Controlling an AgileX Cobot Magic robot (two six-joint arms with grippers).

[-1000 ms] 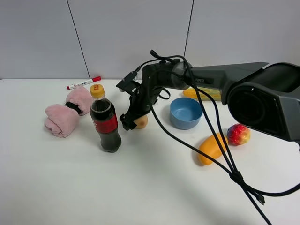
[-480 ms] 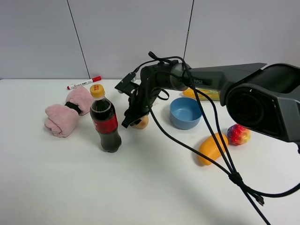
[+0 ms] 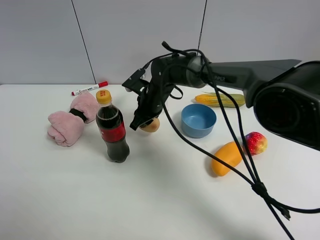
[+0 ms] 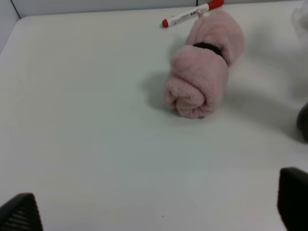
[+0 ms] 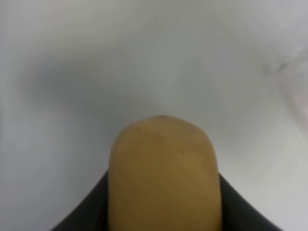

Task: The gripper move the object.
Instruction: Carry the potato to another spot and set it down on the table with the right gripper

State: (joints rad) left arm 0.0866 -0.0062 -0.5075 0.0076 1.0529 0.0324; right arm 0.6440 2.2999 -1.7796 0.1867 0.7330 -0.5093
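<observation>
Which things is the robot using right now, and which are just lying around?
In the job:
right gripper, shut on the tan ball

Just lying about:
bottle
pink towel
marker
blue bowl
corn
mango
red fruit

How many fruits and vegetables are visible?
4: the potato in the right gripper, the corn behind the blue bowl, the mango and the red fruit right of it.

Cola bottle (image 3: 112, 131) close beside pincer (image 3: 144, 123) (upright), blue bowl (image 3: 198, 120) opposite, open table (image 3: 150, 200) in front
</observation>
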